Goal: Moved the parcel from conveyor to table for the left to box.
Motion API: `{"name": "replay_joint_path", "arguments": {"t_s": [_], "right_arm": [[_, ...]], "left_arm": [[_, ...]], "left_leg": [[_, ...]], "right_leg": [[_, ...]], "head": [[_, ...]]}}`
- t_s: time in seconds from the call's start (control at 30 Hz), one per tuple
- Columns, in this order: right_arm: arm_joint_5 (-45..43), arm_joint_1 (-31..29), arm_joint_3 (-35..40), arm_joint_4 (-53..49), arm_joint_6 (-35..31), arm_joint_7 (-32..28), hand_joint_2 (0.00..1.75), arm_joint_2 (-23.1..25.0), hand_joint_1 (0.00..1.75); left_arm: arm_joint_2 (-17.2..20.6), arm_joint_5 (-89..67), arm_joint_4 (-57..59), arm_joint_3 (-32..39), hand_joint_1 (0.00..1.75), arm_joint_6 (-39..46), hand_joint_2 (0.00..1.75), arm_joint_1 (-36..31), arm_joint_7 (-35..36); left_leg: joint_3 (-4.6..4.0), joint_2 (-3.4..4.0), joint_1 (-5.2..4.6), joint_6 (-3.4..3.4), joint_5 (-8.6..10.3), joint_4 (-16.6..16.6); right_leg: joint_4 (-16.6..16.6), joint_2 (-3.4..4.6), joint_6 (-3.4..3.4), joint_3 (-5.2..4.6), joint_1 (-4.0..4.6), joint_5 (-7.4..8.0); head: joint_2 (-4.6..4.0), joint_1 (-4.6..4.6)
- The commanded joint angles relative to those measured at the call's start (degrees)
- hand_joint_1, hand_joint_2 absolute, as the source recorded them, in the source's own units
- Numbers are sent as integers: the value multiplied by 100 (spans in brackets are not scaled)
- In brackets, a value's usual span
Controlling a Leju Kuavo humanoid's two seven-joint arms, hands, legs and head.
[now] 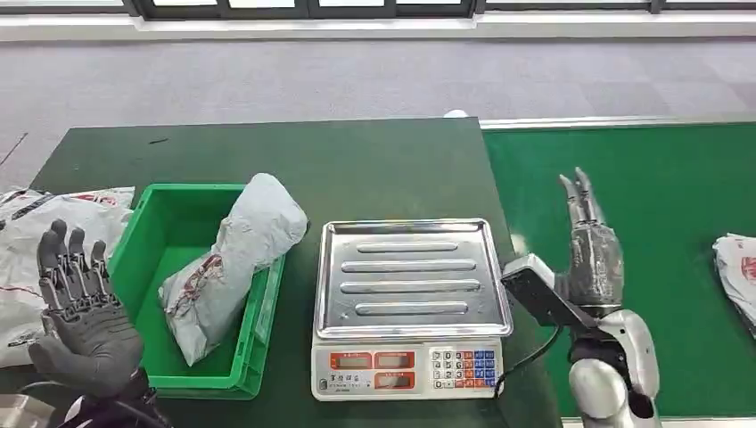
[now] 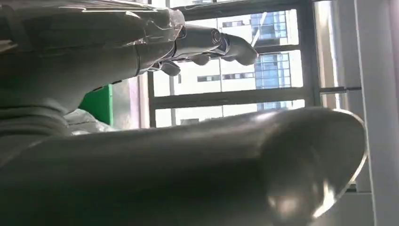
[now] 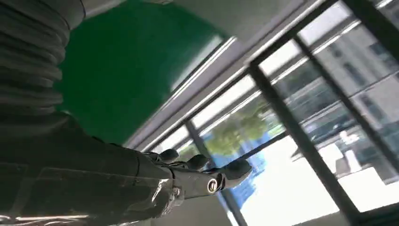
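A grey plastic-wrapped parcel leans in the green box on the table, its upper end resting over the box's right wall. My left hand hangs beside the box's left wall, palm up, fingers apart and holding nothing. My right hand is raised over the green conveyor just right of the scale, fingers straight and empty. Another white parcel lies on the conveyor at the far right edge. In the left wrist view my left hand shows its fingers stretched out; in the right wrist view my right hand does too.
A steel-topped weighing scale stands between the box and the conveyor. A heap of white parcels lies at the table's left edge. A strip along the far edge of the dark green table is bare. Windows stand beyond the grey floor.
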Motion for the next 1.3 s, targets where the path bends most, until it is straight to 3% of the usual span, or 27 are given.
{"name": "replay_joint_path", "arguments": {"t_s": [0.03,0.1,0.13,0.17,0.3,0.37,0.43,0.47,0.57,0.63,0.67,0.8,0.83,0.93,1.1,1.3], "right_arm": [[1939,-378,-701,1851,-9,811,175,-1336,0],[2066,-254,-895,2105,42,912,175,-1561,0],[2063,-221,-947,2123,30,906,0,-1616,0],[2108,-167,-1008,2185,91,905,175,-1722,0],[2404,-159,-1170,2533,439,1256,175,-2121,0],[2121,289,-1539,2517,699,1253,175,-2275,0],[2082,688,-2048,2411,957,1398,175,-2202,0],[2104,827,-2237,2368,996,1324,175,-2158,0],[2121,956,-2561,2428,1393,1269,175,-2024,0],[2309,746,-2568,2872,1435,1281,175,-2145,0],[2320,684,-2562,2954,1408,1259,175,-2152,0],[2316,592,-2534,2996,1422,1256,175,-2139,0],[2231,128,-2266,3589,1443,1258,175,-2403,0],[2184,-277,-2013,4144,1063,1246,175,-2649,0],[1994,-476,-1781,4245,1053,1228,175,-2490,0],[2076,-783,-1578,4498,914,1309,175,-2433,0]], "left_arm": [[-261,2,59,54,0,-310,0,31,240],[-246,159,103,88,0,-404,0,72,315],[-242,179,114,100,0,-414,0,88,310],[-253,259,134,142,0,-461,0,132,255],[-349,485,234,237,0,-565,0,203,277],[-166,365,383,136,0,-565,0,145,218],[2,259,528,28,0,-478,0,98,135],[39,244,600,2,0,-447,0,57,107],[113,432,653,-52,0,-711,0,17,135],[32,616,694,10,0,-953,0,-152,83],[19,608,687,17,0,-966,0,-174,107],[40,714,675,-11,0,-1116,0,-189,113],[-28,1103,733,150,0,-1525,0,-269,191],[-86,832,692,302,0,-1412,0,-172,43],[-64,899,702,419,0,-1232,0,-188,-348],[-73,973,735,401,0,-1088,0,-261,-326]], "left_leg": [[1,-2,0,7,4,-13],[-22,-19,-2,19,-5,-9],[-19,-31,0,23,1,-17],[-20,-29,-3,21,-3,-14],[-15,-20,-11,25,-15,-11],[-12,-29,-12,26,-13,-15],[-15,-56,-12,24,-13,-13],[23,-63,-15,26,-9,-11],[44,-78,-15,28,-13,-22],[30,-58,-17,30,-18,-19],[-21,-48,-16,35,-30,-7],[-16,-32,-18,32,-34,-13],[-10,-26,-15,31,-34,-17],[-3,8,-18,33,-33,-17],[-6,4,-17,35,-36,-11],[0,2,-22,34,-32,-18]], "right_leg": [[-22,-2,8,30,0,8],[-21,-20,16,24,-1,-1],[-35,-32,24,35,0,0],[-28,-32,23,31,-2,-6],[-18,-24,21,30,-10,-13],[-23,-33,23,36,-11,-14],[-19,-58,25,35,-10,-24],[-21,-63,29,17,-10,-24],[-31,-82,30,51,-7,-30],[-26,-68,32,47,-14,-29],[-15,-58,30,29,-15,-35],[-23,-43,30,30,-18,-33],[-30,-38,29,37,-14,-29],[-31,-4,31,33,-17,-19],[-25,-6,30,34,-16,-25],[-25,-7,30,38,-22,-25]], "head": [[0,0],[0,0],[0,0],[0,0],[0,0],[2,0],[0,0],[0,0],[0,2],[0,-2],[0,-2],[0,0],[0,0],[0,-2],[0,0],[0,0]]}}
